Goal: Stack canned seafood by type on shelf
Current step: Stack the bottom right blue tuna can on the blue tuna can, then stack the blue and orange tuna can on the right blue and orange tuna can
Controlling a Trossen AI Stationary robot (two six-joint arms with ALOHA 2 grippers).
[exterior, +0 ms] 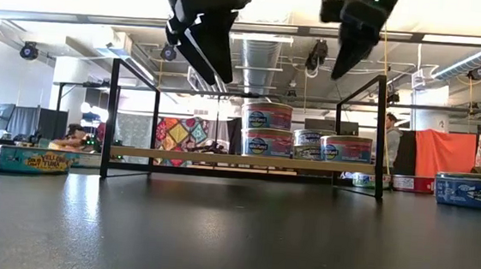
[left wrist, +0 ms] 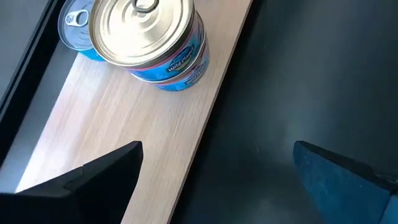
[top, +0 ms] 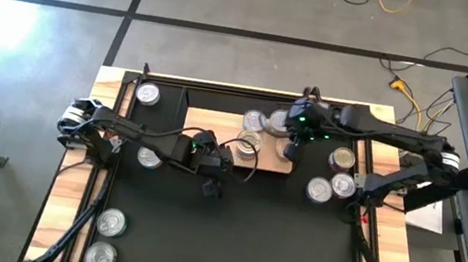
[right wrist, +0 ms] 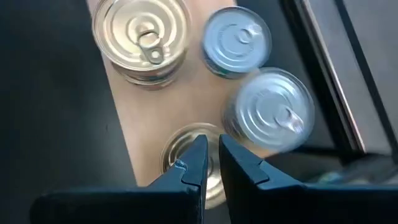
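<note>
From table height the shelf (exterior: pixel 243 160) shows a two-high stack of cans (exterior: pixel 266 130) with two single tins beside it, something the overhead camera flattens into a cluster of lids (top: pixel 264 131). Overhead shows loose tins scattered on the black mat (top: pixel 228 232), near the corners and both sides. The left gripper (top: pixel 211 176) hovers by the shelf's front edge, jaws wide apart and empty. The right gripper (right wrist: pixel 210 163) hangs above a gold-topped can (right wrist: pixel 186 152) on the board, jaws nearly together, gripping nothing.
</note>
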